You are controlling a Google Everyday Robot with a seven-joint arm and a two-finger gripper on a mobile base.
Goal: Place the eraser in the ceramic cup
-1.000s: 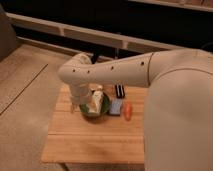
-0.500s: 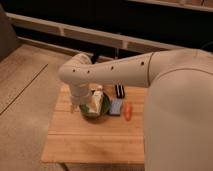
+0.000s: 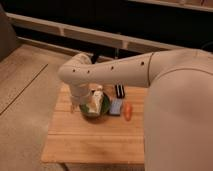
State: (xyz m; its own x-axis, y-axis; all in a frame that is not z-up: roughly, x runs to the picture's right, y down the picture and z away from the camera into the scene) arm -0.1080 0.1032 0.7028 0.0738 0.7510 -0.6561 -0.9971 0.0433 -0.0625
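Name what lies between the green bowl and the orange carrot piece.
The light-blue pad lies there on the wooden table, as the camera view shows. The claw hangs at the green bowl.

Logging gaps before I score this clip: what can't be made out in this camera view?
1. ceramic cup: not found in the camera view; possibly behind the arm.
2. pincer: at the arm's lower end over the green bowl, blurring into a pale shape there.
3. table: right part hidden by the robot's body.
4. eraser: surface detail too small.
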